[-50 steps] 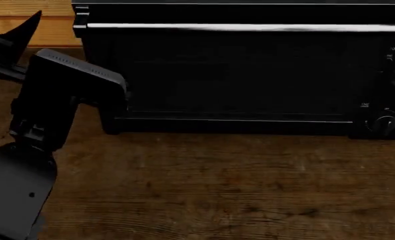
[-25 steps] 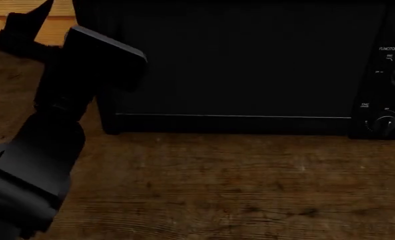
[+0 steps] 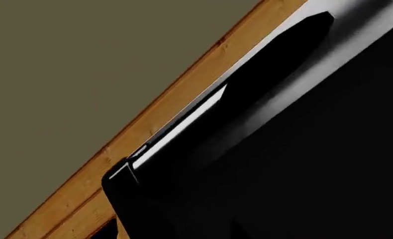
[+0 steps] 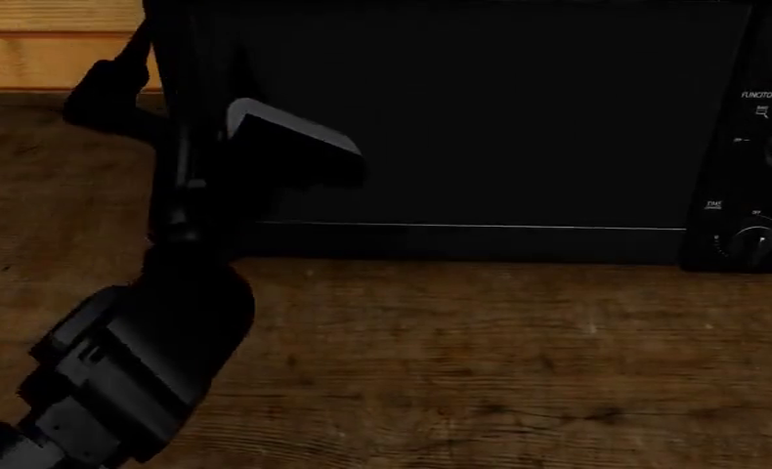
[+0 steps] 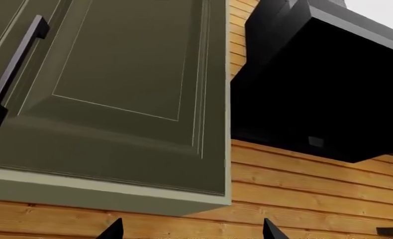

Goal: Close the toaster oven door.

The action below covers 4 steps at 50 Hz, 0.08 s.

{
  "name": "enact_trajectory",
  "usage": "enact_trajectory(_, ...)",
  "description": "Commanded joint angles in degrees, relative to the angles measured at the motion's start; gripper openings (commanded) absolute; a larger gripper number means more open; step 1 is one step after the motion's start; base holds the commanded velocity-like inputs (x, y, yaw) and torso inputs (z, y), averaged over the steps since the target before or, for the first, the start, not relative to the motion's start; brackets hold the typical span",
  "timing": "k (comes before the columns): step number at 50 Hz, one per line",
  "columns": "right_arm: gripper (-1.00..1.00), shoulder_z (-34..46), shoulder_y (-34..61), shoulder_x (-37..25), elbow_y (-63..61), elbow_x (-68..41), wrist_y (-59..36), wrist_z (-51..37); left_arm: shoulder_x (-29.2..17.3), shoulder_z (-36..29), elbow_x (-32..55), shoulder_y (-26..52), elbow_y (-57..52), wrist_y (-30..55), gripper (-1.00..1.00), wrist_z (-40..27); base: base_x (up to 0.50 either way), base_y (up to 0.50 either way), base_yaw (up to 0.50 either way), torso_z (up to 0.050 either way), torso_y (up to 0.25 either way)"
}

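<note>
The black toaster oven [image 4: 738, 59] fills the top of the head view, with its knob panel at the right. The toaster oven door [image 4: 491, 127] stands upright, flat against the oven front. Its silver bar handle is cut off above the head view and shows in the left wrist view [image 3: 183, 124]. My left gripper [image 4: 106, 83] is at the oven's upper left corner, dark against the oven, so its jaws cannot be made out. The left wrist view is filled only at the lower right by the oven's black surface [image 3: 303, 164]. My right gripper [image 5: 191, 231] is open and empty, away from the oven.
The oven stands on a brown wooden counter [image 4: 491, 371] against a plank wall [image 4: 47, 49]. The right wrist view shows a green cabinet door [image 5: 117, 74] with a black handle [image 5: 11, 74], a black hood [image 5: 323, 79] and plank wall [image 5: 303, 199].
The door has swung up flat against the oven and its silver handle has left the head view. My left arm has moved up and to the right, closer to the oven.
</note>
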<state>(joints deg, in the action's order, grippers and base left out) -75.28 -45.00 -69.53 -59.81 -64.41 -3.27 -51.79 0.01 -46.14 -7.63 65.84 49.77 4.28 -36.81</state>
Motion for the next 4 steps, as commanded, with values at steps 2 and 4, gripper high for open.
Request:
enact_trajectory(2,1.00,-1.11,0.05,3.65,-0.19,-0.27,-0.78,3.01,-0.02,-24.10,31.48,18.15,23.41,-2.66,1.00,8.48,0.04,-0.01,-0.01,0.005,0.000)
enact_trajectory(4,1.00,-1.35,0.05,3.93,-0.19,-0.36,-0.97,3.23,-0.02,-26.69,33.91,19.12,24.23,-2.21,1.00,8.33,0.04,0.00,-0.01,0.005,0.000)
